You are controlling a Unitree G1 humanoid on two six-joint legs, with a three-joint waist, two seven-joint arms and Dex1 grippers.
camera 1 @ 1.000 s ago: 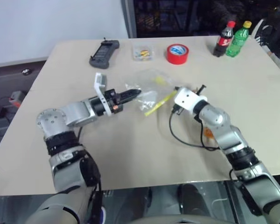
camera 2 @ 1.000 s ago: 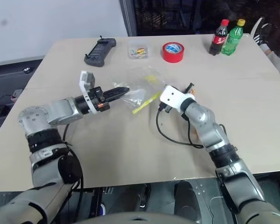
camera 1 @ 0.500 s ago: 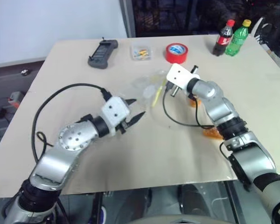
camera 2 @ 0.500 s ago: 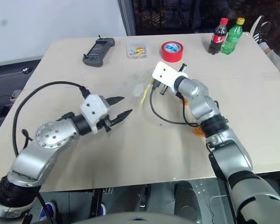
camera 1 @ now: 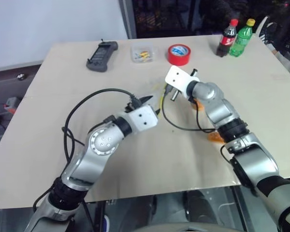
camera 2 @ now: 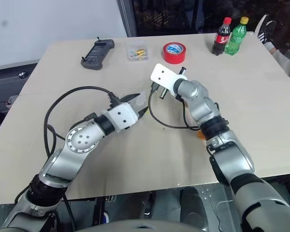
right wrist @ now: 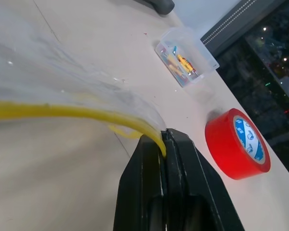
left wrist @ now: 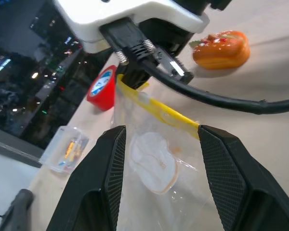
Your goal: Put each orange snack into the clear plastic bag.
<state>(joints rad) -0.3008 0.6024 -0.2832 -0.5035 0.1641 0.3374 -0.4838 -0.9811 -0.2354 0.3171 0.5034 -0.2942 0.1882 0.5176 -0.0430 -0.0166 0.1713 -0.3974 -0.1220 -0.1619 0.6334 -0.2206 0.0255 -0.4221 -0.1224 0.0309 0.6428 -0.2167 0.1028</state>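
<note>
A: Item, clear plastic bag [left wrist: 154, 159]: one. We found it just above the table, hanging between the two arms, thin, crinkly and limp. The yellow zip strip seemed the firmest hold.

B: Agreed. The right gripper [right wrist: 164, 139] was clenched on that strip. The left gripper [left wrist: 159, 144] stood parted around the film, gripping nothing.

A: Item, orange snacks: two. One [left wrist: 221, 49] lay on the table beside the right arm, another [camera 1: 216, 137] nearer us by the right forearm. Both glossy; we judged them light, slippery, squashable.

B: Neither was bagged.
</note>
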